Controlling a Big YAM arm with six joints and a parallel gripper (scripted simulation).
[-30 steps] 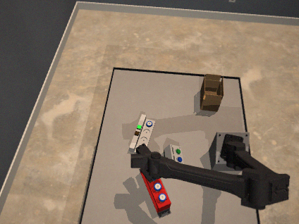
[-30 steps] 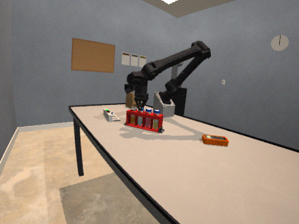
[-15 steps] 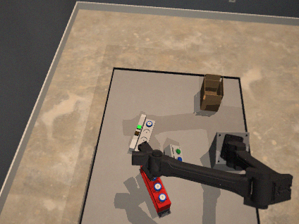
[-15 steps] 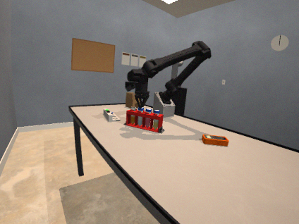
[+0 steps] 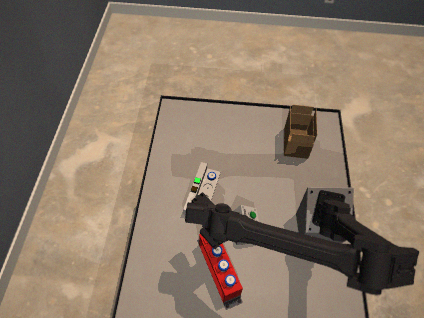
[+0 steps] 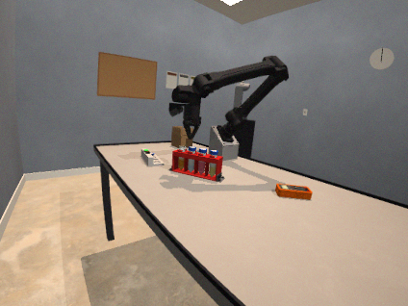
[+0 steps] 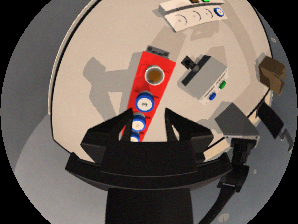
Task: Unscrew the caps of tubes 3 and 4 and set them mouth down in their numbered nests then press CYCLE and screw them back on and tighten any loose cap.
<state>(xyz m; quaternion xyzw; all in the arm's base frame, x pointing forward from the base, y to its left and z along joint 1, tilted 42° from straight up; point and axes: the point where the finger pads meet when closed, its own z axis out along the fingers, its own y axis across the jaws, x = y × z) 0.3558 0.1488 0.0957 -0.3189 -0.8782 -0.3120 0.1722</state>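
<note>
Caps (image 5: 223, 265) (image 6: 203, 151) (image 7: 144, 103) obstruct low passage (clear air above them).

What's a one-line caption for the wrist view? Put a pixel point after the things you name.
Open hand (image 7: 148, 111) over the red rack (image 7: 167, 64), one tube (image 7: 154, 75) uncapped.

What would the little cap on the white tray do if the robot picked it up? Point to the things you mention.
The cap (image 5: 212, 176) (image 7: 219, 12) looks small, so it's probably light. Its round edge might let it roll if dropped sideways. Lying flat in its nest, it probably won't tip.

Decapping station (image 5: 218, 280) (image 6: 196, 173) (image 7: 163, 65) left of cap tray (image 5: 203, 171) (image 6: 149, 159) (image 7: 188, 22), key housing (image 5: 245, 209) (image 7: 205, 77) before both, carton (image 5: 298, 146) (image 6: 179, 137) (image 7: 270, 75) right of all
</note>
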